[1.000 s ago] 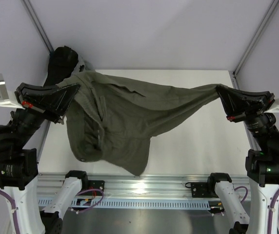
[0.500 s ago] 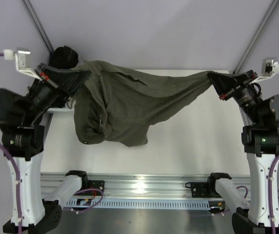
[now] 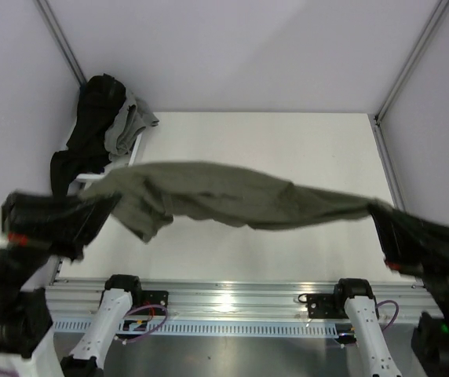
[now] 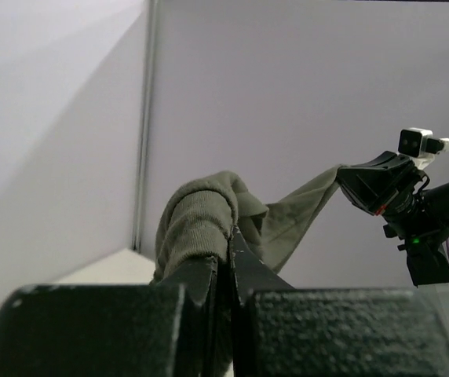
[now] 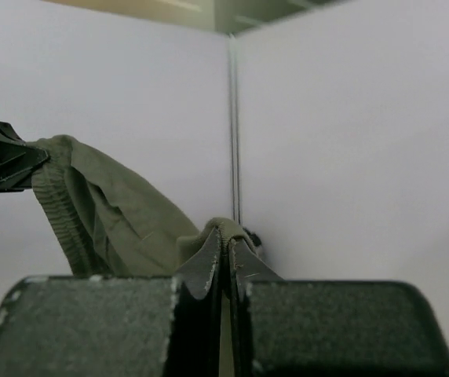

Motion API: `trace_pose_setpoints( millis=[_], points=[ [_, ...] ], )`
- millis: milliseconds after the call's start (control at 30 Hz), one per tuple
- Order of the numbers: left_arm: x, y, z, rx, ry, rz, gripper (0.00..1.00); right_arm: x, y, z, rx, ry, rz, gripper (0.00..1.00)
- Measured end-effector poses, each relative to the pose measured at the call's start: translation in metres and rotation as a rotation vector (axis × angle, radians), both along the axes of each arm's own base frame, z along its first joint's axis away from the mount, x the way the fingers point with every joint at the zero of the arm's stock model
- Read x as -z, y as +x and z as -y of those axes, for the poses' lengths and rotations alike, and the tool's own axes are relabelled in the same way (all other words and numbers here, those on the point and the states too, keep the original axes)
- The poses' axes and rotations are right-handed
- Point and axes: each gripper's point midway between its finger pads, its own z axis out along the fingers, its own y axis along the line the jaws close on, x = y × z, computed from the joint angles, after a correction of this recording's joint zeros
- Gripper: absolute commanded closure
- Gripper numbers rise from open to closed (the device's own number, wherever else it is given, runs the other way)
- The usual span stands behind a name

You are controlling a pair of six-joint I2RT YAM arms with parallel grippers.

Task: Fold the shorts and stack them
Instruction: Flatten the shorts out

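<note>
Pale lilac walls and grey frame posts close in a white table, with a heap of dark and grey clothes in its far left corner. Both arms reach high and wide over the near half of the table, just ahead of the aluminium rail, their forearms blurred. The left gripper points inward from the left edge and the right gripper points inward from the right, and the shorts are strung between them as one long, narrow olive band across the table's width, with a short fold drooping near the left end. In the left wrist view the left gripper has its fingers pinched tight on a ribbed roll of the shorts, the cloth running off toward the distant right gripper. In the right wrist view the right gripper is likewise clenched on a small bunch of fabric, and the shorts stretch away to the left gripper. Half a second ago the arms stood about as high but farther back, with the shorts hanging in a broad drape that covered part of the clothes heap. Now the grippers are nearer the rail, the drape is pulled thin, and the heap is in plain view.
</note>
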Motion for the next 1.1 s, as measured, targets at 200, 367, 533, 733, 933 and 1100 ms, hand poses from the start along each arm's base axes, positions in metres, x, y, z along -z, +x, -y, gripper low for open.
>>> trace_pose_setpoints(
  millis=[200,367,533,733,933,1100],
  points=[
    [-0.011,-0.087,-0.001,0.027,0.001,0.202,0.98,-0.023,-0.094,-0.006,0.026,-0.014,0.212,1.0],
    [0.016,-0.047,0.001,0.024,0.005,0.061,0.99,-0.011,-0.087,-0.016,0.064,-0.03,0.161,1.0],
    [0.085,0.045,-0.001,-0.021,-0.001,-0.242,1.0,0.025,-0.025,-0.015,0.084,-0.015,-0.03,1.0],
    [0.219,0.156,-0.001,-0.065,0.005,-0.642,1.0,0.143,0.11,0.02,0.051,0.153,-0.489,1.0],
    [0.353,0.22,-0.004,-0.119,-0.002,-0.947,1.0,0.304,0.213,0.05,0.089,0.353,-0.99,1.0],
    [0.421,0.271,0.001,-0.12,-0.034,-1.08,1.0,0.391,0.265,0.039,0.122,0.366,-1.235,1.0]
  ],
)
